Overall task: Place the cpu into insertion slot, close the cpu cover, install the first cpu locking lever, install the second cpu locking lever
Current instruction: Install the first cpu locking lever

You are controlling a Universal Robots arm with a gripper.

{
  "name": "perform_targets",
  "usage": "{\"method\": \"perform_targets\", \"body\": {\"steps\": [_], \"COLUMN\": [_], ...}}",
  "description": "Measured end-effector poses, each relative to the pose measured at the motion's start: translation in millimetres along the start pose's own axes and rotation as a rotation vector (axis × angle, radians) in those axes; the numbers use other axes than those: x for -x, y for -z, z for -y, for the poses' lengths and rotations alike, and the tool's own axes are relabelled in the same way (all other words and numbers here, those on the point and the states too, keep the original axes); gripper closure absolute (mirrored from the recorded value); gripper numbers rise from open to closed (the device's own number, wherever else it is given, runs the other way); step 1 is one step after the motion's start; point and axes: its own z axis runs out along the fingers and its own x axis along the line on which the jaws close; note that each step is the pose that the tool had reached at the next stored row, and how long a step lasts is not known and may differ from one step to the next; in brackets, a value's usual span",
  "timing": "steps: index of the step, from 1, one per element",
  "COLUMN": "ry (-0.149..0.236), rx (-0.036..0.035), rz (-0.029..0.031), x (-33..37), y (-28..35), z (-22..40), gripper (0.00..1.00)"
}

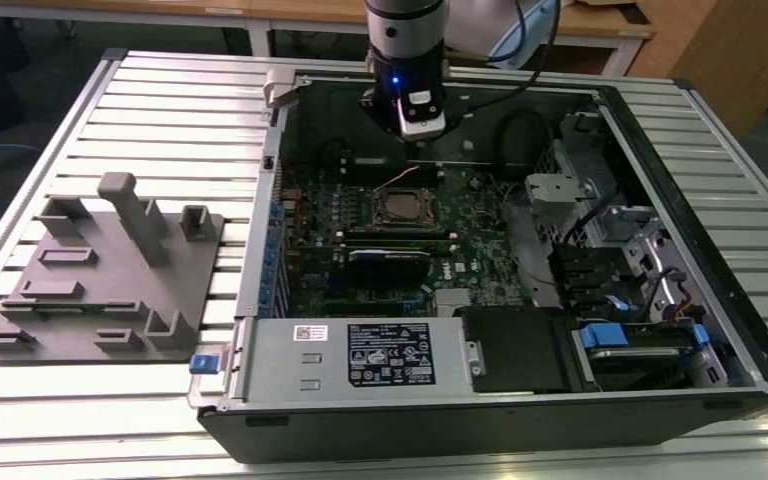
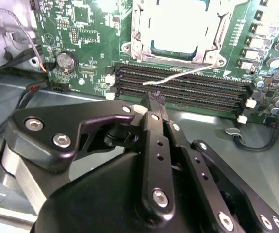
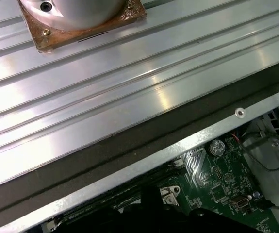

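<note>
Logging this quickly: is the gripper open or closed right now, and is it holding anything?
Gripper: closed, nothing visibly held.

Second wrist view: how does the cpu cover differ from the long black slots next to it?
The cpu cover is a silvery square frame; the long black slots are narrow dark strips. The cpu cover's window frames the pale top of the cpu; the long black slots look empty. Both sit on the green board.

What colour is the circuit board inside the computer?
The circuit board is green, clearest in the second wrist view.
</note>
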Motion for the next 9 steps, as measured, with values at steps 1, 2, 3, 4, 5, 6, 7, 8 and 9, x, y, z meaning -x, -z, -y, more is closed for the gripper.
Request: {"method": "perform_targets", "body": {"steps": [1,2,3,4,5,6,7,8,9], "ry": [-0.001,-0.002,-0.002,-0.002,-0.002,-0.002,-0.002,-0.003,-0.003], "rx": [-0.0002,-0.0001,0.0003,0.0007,0.0011,0.0016,0.0023,0.0034,0.0041], "rz": [0.0005,0.0008,0.0011,0.0016,0.0019,0.0021,0.0022,0.002,0.0018], "x": [0.1,0.1,0.2,0.2,0.4,0.8,1.0,1.2,1.3], "y": [-0.3,-0.5,-0.8,-0.9,-1.1,-1.1,-1.3,-1.3,-1.3], "z": [0.9,1.6,2.3,2.9,3.7,4.7,5.6,6.3,6.7], "gripper": [0.89,0.89,0.89,0.89,0.89,0.89,0.89,0.89,0.89]}}
